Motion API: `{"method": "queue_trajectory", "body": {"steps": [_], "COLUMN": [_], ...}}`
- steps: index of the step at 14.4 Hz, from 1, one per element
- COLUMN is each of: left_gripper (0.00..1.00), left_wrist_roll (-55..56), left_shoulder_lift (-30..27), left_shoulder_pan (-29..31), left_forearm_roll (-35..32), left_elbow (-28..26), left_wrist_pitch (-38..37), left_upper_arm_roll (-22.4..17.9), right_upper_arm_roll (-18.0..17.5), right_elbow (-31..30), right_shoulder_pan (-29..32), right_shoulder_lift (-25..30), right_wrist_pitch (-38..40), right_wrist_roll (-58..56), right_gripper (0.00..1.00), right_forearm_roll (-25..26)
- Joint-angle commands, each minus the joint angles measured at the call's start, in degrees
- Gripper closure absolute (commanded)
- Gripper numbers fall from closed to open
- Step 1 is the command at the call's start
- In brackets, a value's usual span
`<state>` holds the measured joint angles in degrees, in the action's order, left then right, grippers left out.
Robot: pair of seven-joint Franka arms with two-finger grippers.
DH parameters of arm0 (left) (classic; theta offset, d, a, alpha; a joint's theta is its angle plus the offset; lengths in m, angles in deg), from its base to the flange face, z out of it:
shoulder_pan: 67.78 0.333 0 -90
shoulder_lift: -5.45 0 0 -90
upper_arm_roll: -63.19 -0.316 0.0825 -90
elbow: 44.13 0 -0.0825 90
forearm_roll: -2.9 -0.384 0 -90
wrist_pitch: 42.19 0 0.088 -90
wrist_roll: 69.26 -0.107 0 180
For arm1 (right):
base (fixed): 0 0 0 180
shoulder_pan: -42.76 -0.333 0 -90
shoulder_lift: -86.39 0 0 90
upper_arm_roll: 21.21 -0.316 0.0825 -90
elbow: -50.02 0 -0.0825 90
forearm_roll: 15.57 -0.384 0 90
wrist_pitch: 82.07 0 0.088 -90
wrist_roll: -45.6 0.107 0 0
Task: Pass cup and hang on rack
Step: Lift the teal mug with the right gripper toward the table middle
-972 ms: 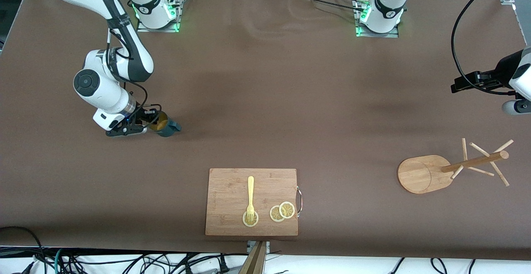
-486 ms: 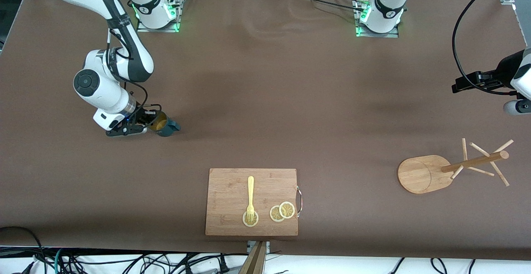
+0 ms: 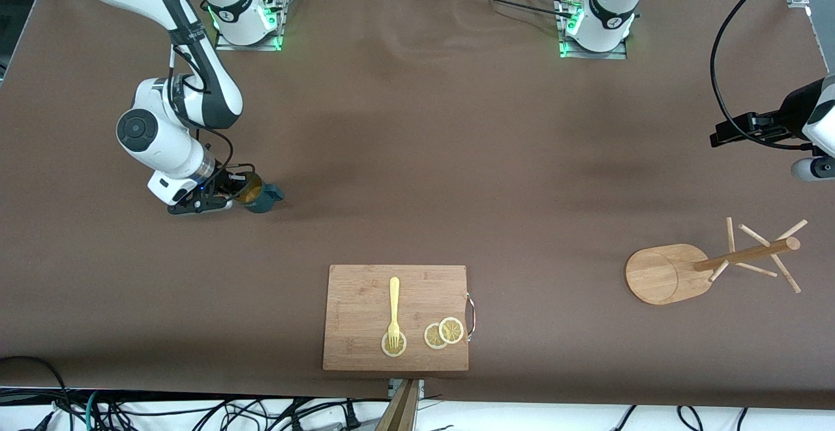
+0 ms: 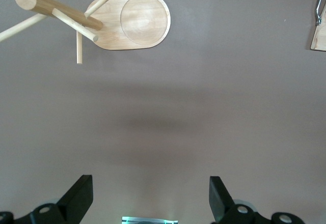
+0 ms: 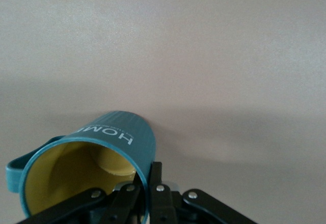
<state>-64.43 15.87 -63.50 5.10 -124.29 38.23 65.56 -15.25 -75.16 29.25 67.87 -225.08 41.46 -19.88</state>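
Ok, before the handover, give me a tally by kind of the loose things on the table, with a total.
Cup: 1, gripped at its rim by the right gripper
Rack: 1
Cutting board: 1
Fork: 1, on the board
Lemon slices: 3, on the board, one under the fork's tines
Total: 7

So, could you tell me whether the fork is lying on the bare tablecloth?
No, the yellow fork lies on the wooden cutting board.
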Motion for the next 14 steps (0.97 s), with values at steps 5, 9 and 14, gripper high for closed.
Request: {"method": "queue_trajectory", "body": {"steps": [5,9,14], "left_gripper": [0.00,0.00,0.00], "left_wrist_roll": [0.5,0.4,0.4], "left_shoulder_lift": [1.6,1.7,1.7], "left_shoulder_pan": [-0.2,-0.1,0.0], "left_forearm_roll": [-0.4,-0.4,-0.4], "left_elbow": [3.0,3.0,3.0], "left_wrist_pitch": [-0.8,-0.8,-0.9], "left_upper_arm_roll": [0.1,0.1,0.1], "right_upper_arm_roll": [-2.1,-4.2,-4.3], "right_elbow": [1.5,4.0,11.3], "right_shoulder_pan": [-0.2,-2.2,-8.3], "right_shoulder_lift": [0.1,0.4,0.2], "right_wrist_pitch": [0.4,0.6,9.7], "right_wrist_roll": [0.6,5.3,14.3], "right_gripper": [1.00,1.00,1.00], "right_forearm_roll": [-0.9,-0.9,-0.6]}}
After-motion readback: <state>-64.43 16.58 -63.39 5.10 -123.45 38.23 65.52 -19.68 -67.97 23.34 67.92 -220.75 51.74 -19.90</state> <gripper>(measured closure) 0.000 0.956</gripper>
